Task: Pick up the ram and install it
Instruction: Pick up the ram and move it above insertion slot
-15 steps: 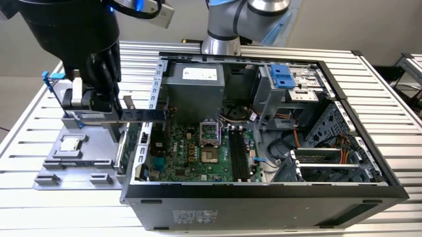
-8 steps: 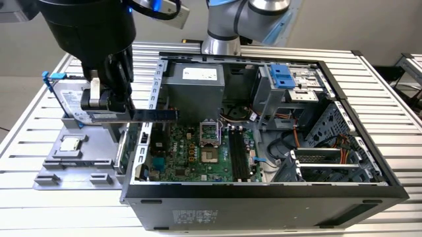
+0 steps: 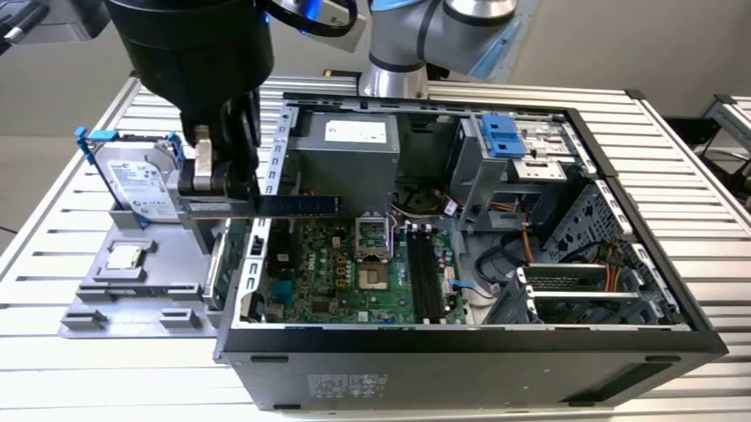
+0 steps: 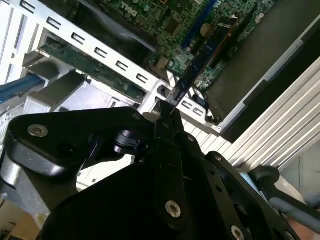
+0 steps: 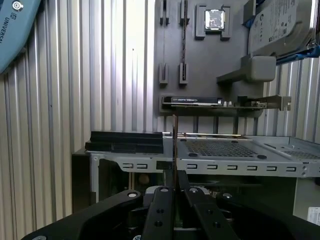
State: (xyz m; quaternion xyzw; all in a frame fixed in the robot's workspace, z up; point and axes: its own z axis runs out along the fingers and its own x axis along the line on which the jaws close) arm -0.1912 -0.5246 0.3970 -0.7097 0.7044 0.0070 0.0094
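The ram (image 3: 301, 205) is a thin dark blue stick held level above the edge of the open computer case (image 3: 470, 338) on the exterior view's left. My gripper (image 3: 239, 207) is shut around its middle. In the second wrist view the ram (image 4: 204, 54) reaches out from my gripper (image 4: 169, 113) over the green motherboard (image 4: 220, 20). In the first wrist view the ram (image 5: 174, 145) shows edge-on, rising from between the fingers (image 5: 162, 200). The long black motherboard slots (image 3: 425, 277) lie inside the case, to the exterior view's right of and below the ram.
A grey holder tray (image 3: 88, 308) beside the case carries a hard drive (image 3: 135, 185), a processor chip (image 3: 123, 257) and an upright green card (image 3: 218, 264). The case also holds a power supply (image 3: 346, 145) and drive bays (image 3: 516, 145). A ribbed metal table (image 3: 70, 378) lies underneath.
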